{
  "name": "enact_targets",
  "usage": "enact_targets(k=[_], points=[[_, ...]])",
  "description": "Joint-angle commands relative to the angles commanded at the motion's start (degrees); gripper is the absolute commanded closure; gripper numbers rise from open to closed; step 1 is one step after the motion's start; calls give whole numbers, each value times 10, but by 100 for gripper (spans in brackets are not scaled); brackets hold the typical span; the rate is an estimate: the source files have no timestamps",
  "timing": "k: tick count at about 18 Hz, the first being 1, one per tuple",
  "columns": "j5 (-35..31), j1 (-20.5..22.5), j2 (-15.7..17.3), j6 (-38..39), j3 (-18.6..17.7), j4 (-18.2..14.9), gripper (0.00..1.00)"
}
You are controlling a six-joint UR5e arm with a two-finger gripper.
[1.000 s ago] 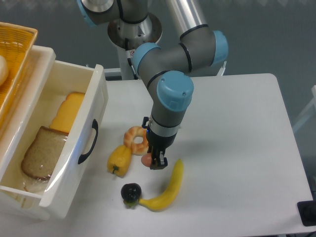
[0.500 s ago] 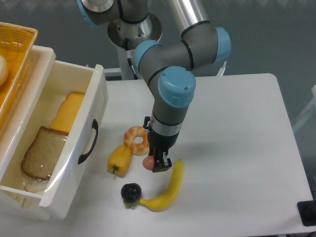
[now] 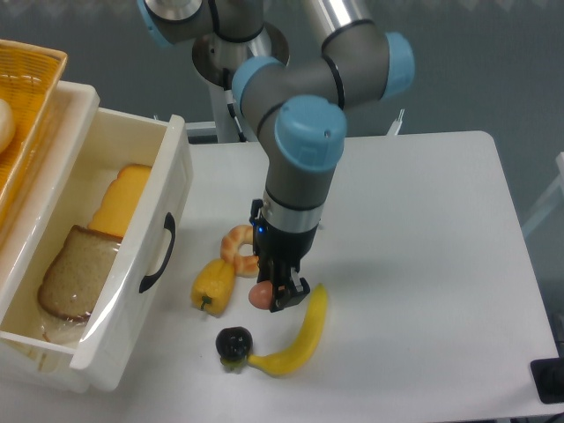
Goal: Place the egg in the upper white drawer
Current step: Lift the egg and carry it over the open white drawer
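Note:
The small salmon-brown egg (image 3: 261,295) sits between the fingers of my gripper (image 3: 269,297), which is shut on it, well above the table beside the donut. The upper white drawer (image 3: 174,189) stands pulled open at the left, with a black curved handle on its front; it lies well to the left of the gripper. Inside it rest a slice of brown bread (image 3: 72,273) and a yellow cheese wedge (image 3: 121,202).
A glazed ring donut (image 3: 240,248) is partly hidden behind the gripper. A yellow pepper (image 3: 213,285), a dark round fruit (image 3: 233,344) and a banana (image 3: 297,335) lie around the gripper. An orange wicker basket (image 3: 25,101) stands at the far left.
The arm has risen and shifted slightly left, and the egg has come up with the gripper. The other items have not moved.

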State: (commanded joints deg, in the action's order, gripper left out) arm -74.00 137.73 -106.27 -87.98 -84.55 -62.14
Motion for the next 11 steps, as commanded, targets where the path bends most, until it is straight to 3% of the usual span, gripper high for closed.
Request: enact_targets(k=[5, 11], points=[[11, -10, 54, 35, -2, -3, 86], [10, -52, 75, 47, -11, -4, 86]])
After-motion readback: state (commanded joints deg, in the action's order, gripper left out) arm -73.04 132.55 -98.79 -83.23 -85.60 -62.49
